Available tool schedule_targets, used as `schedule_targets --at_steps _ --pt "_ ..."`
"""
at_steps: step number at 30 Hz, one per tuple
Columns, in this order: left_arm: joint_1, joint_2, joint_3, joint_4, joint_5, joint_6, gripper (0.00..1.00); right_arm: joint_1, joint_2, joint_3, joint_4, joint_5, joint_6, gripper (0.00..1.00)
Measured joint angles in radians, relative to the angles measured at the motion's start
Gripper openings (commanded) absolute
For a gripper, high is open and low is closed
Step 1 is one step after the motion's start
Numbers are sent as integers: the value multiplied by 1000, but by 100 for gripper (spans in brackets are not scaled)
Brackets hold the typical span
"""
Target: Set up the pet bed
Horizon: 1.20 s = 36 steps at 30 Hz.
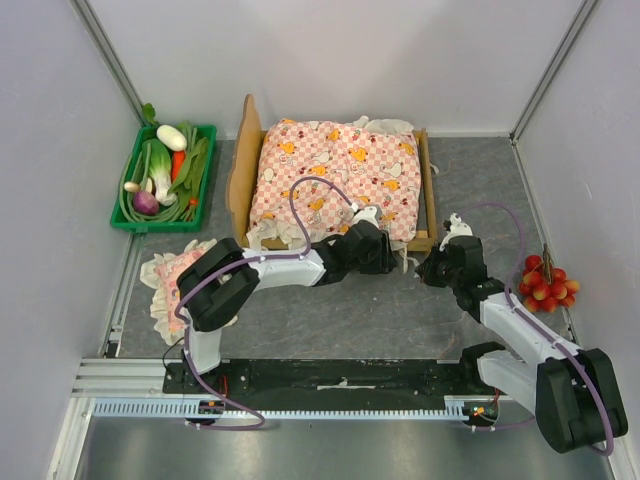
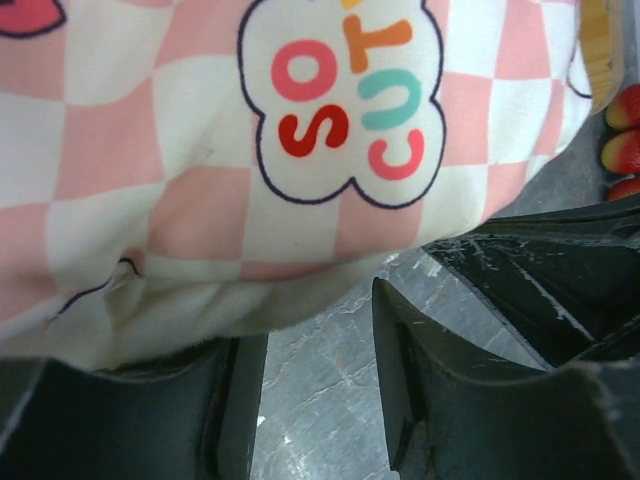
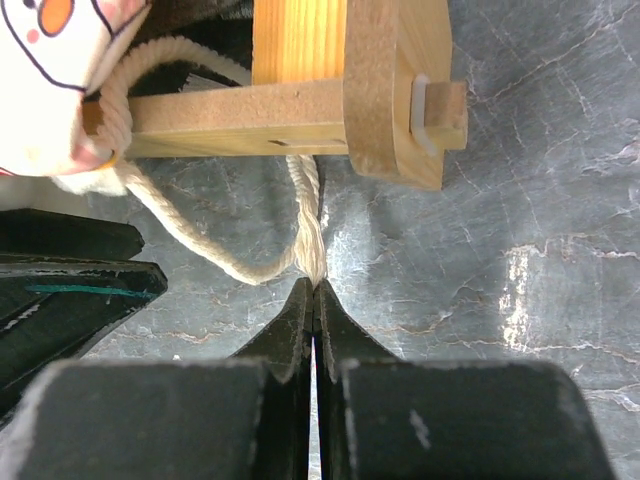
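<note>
Bed (image 1: 243, 170): light-wood frame, curved headboard upright at left end, low rail at right; base hidden under mattress (image 1: 340, 180).
Position: far middle of grey table (image 1: 350, 320), between tray (image 1: 150, 228) and fruit (image 1: 545, 283), apart from both.
Count: one bed; one pink-checked mattress lying in frame; one frilled pillow (image 1: 160, 278) on table by left arm; one green tray of vegetables; one cluster of red fruit; one white cord (image 3: 200, 245) at bed's near right corner.
Left gripper (image 2: 310, 385): jaws parted, table showing between; mattress hem draped over one finger (image 2: 150, 430), nothing pinched.
Right gripper (image 3: 315, 290): clamped tight, tips pinching cord loop just beside bed corner.
</note>
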<state>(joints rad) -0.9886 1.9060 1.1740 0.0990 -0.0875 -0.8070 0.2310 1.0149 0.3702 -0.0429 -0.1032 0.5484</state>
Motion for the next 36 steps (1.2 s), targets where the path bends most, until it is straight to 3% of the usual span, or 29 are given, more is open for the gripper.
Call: schedule_targets --at_steps 22,36 --pt "21 136 176 -79 -126 123 63 -14 131 60 34 40 -45 0" --pt "5 185 206 -51 -319 40 69 -20 140 83 83 -13 -42 0"
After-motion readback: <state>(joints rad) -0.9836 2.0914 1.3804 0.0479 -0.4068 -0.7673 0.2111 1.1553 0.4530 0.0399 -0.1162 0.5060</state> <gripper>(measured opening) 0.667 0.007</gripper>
